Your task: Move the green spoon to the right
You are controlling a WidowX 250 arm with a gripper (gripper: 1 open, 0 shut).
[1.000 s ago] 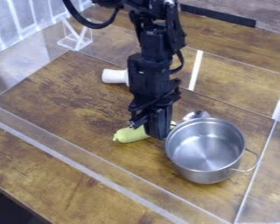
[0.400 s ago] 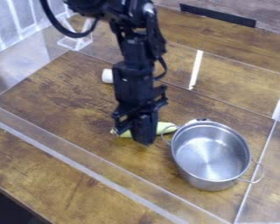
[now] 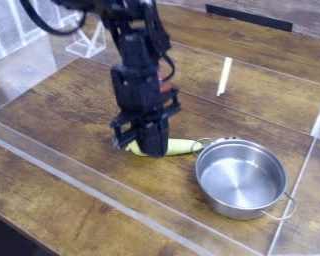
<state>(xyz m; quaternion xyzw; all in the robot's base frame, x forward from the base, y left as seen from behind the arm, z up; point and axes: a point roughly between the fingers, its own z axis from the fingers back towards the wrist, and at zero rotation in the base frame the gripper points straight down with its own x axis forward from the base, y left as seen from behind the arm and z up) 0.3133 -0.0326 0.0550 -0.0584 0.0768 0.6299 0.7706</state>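
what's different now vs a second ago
The arm and its hand slid left in the picture, away from the pot. The spoon went with it: the handle now lies flat beside the pot, more exposed. The hand is shut low at the spoon's left end. The pot barely shifted.
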